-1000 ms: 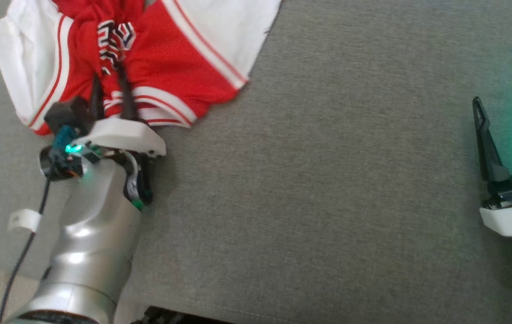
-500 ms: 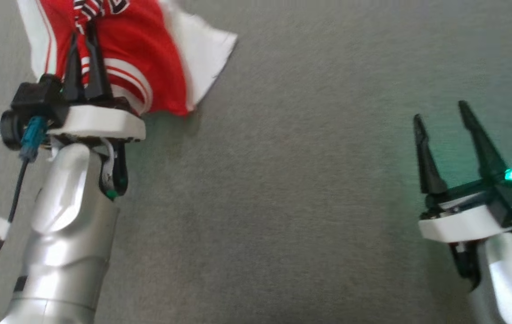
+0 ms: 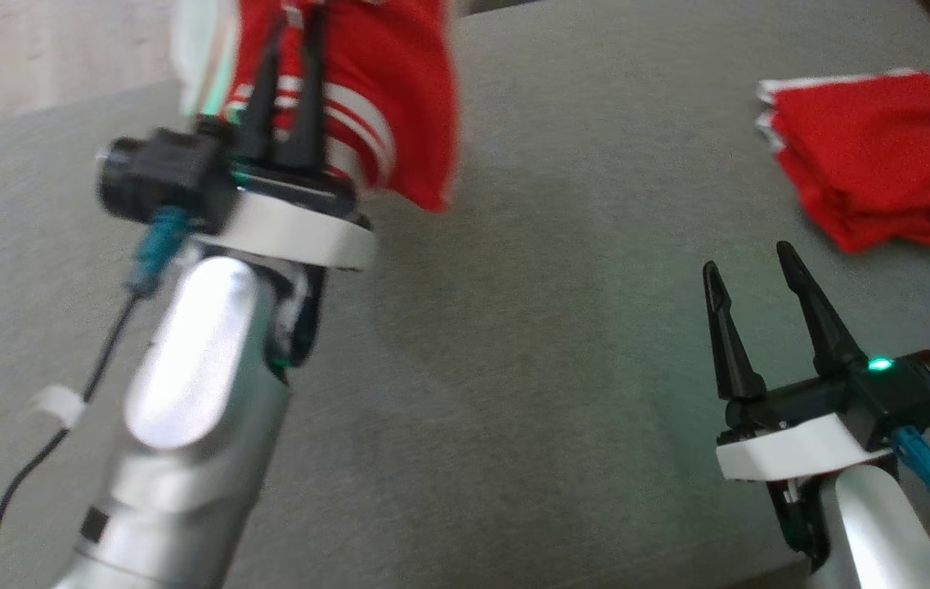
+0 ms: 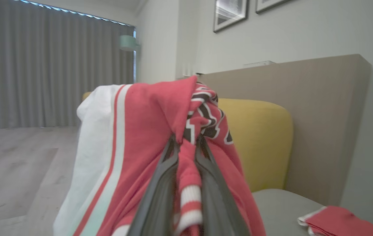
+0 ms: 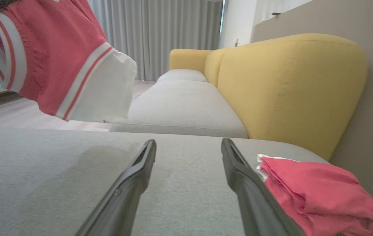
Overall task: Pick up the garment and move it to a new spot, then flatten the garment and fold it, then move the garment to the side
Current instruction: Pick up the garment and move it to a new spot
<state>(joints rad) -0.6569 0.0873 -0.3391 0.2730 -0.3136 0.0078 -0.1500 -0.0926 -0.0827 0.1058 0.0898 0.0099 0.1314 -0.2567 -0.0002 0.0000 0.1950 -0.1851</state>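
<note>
Over the left part of the grey cushion (image 3: 554, 368) the garment (image 3: 399, 98) hangs in the air, bunched up and pinched in the left claw (image 3: 294, 41), whose two dark fingers are drawn close together on a fold of it. It is red cloth with broad white side panels and thin red-and-white stripes along the seams, and some black-and-white lettering is crumpled near the grip. From the right wrist view its lowest white corner dangles clear of the cushion, with a soft shadow on the fabric underneath. The right claw (image 3: 747, 258) sits low over the cushion's right side, its fingers spread apart and holding nothing. Between the two claws lies a wide stretch of bare grey cloth. A folded red pile (image 3: 873, 164) rests near the cushion's far right corner, just beyond the right claw and well apart from the hanging piece. Behind that corner rises a yellow sofa back (image 5: 288, 85), and past the cushion's far left edge there is pale wooden floor (image 4: 15, 170) and a long grey curtain (image 4: 42, 65). The garment's upper part is cut off at the top of the head view and smeared by blur. The left fingertips are buried in the folds, and the lettering is too crumpled to read.
</note>
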